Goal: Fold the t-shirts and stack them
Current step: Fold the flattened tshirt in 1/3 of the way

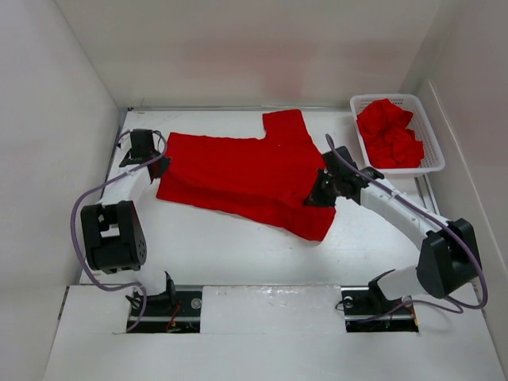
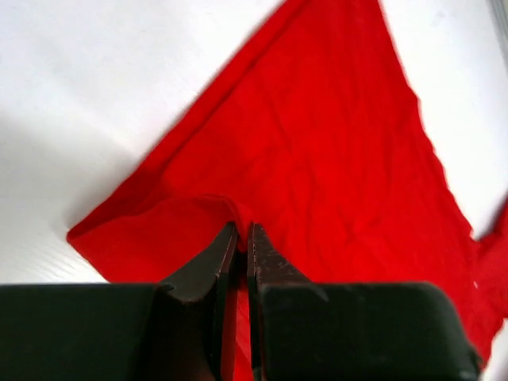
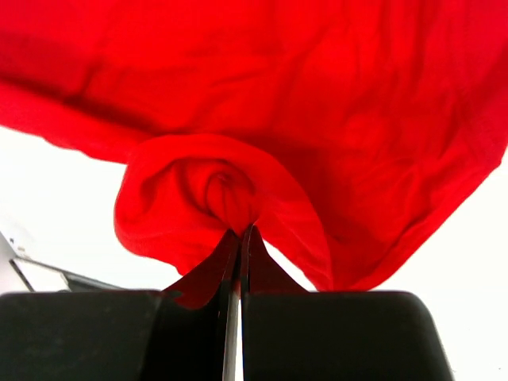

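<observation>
Nearest the bases, the white table (image 1: 238,254) is bare between the two arms. A purple cable (image 1: 77,230) loops out from the left arm's elbow.

The left gripper (image 1: 161,165) (image 2: 242,230) sits at the left edge of the spread t-shirt (image 1: 238,171) (image 2: 317,159). Its fingers are clenched on the hem by a corner, with a strip of red between them.

The right gripper (image 1: 319,193) (image 3: 240,232) is at the shirt's right side, pinching a bunched roll of the cloth (image 3: 206,198). Its black body hides part of that edge.

The shirt lies mostly flat across the middle of the table. One short sleeve (image 1: 286,125) points toward the far wall.

In the far right corner, apart from the shirt, stands a white mesh basket (image 1: 433,147). It holds crumpled red t-shirts (image 1: 389,133).
</observation>
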Action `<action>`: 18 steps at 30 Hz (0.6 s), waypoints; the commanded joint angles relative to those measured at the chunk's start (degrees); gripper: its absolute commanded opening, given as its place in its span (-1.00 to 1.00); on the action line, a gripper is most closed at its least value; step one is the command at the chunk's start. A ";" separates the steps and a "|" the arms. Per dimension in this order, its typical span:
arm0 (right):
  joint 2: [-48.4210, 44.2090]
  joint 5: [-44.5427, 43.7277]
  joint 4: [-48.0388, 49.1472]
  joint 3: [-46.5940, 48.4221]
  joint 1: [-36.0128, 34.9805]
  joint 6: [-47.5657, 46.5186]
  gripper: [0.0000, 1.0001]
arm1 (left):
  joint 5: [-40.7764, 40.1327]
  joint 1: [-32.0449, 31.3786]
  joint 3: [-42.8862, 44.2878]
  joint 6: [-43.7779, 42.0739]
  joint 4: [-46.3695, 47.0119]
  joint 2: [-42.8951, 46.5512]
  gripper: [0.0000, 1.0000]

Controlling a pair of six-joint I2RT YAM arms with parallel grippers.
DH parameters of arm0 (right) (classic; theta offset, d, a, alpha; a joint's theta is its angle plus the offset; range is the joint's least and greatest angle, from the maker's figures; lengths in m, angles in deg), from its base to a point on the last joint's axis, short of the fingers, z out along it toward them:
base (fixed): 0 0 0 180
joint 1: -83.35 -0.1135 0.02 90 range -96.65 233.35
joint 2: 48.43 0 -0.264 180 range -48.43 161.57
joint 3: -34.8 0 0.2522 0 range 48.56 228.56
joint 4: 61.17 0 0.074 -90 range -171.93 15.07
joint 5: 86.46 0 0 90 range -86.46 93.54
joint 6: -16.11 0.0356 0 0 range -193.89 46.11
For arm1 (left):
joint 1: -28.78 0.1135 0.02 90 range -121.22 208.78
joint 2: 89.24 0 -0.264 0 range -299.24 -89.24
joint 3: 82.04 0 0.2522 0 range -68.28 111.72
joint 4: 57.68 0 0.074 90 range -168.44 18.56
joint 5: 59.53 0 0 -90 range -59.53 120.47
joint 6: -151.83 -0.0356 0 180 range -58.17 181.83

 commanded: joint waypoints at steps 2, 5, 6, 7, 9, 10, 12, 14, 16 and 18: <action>0.94 -3.20 2.13 3.66 1.84 -0.34 -1.00 | -6.07 1.70 3.47 1.68 -5.19 -2.06 -1.00; 1.46 -3.20 1.52 4.36 2.47 -0.34 -1.00 | -7.29 2.85 2.86 2.92 -7.12 -1.54 -1.00; 1.47 -3.72 1.00 4.36 2.47 -0.34 -1.00 | -8.17 2.85 2.86 2.92 -7.74 -0.67 -1.00; 1.47 -3.73 0.99 4.89 2.47 -0.34 -1.00 | -9.48 2.85 2.16 3.44 -9.48 -0.05 -1.00; 0.08 -2.93 -0.93 4.89 2.47 -0.34 -1.00 | -10.11 2.85 1.02 3.44 -10.72 2.67 -1.00; -0.98 -2.93 -0.94 4.19 2.47 -0.87 -1.00 | -10.11 2.85 -0.03 3.44 -10.73 3.99 -1.00; -3.18 -2.93 -3.22 2.44 0.10 -0.26 -1.00 | -8.54 2.85 -4.77 3.44 -10.73 8.90 -1.00; -6.52 -2.93 -4.98 1.29 -1.74 1.06 -1.00 | -8.53 2.85 -9.16 3.96 -10.73 12.42 -1.00; -8.89 -2.93 -8.30 -0.20 -4.30 2.20 -1.00 | -9.05 2.85 -11.20 3.97 -12.39 17.25 -1.00; -10.39 -2.93 -10.16 -0.73 -5.96 4.04 -1.00 | -11.41 2.85 -12.87 5.55 -15.46 22.16 -1.00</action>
